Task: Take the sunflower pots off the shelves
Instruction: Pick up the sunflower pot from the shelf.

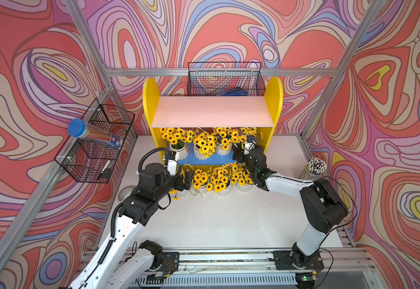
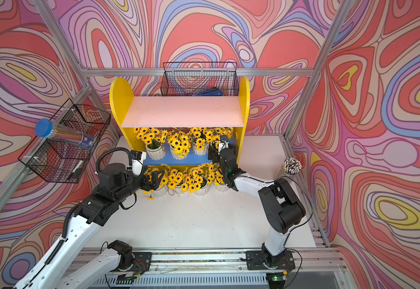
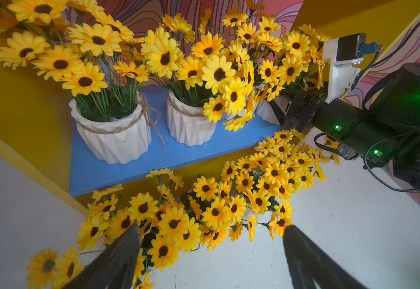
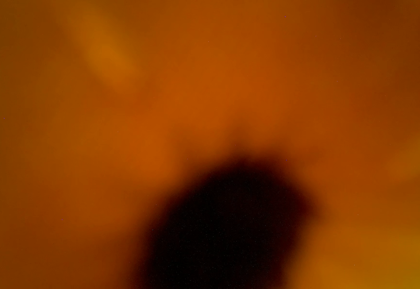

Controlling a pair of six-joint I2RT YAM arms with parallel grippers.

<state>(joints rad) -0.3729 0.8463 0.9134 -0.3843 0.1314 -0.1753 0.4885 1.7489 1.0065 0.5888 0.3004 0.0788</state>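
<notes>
Left gripper (image 3: 210,252) up close, black fingers (image 3: 118,255) spread wide over the blooms of a pot (image 3: 169,225) standing on the table (image 3: 341,237) under the blue board (image 3: 118,172) — best to sink below the flowers and square up on the white body before closing. Right gripper (image 3: 278,110) is buried beside the end pot (image 3: 265,114) on that board, its own lens smothered in yellow, so apart or clamped, I cannot tell. Pots crowd both rows of the shelf (image 1: 151,100), so draw out straight and slow or neighbouring stems will snag.
</notes>
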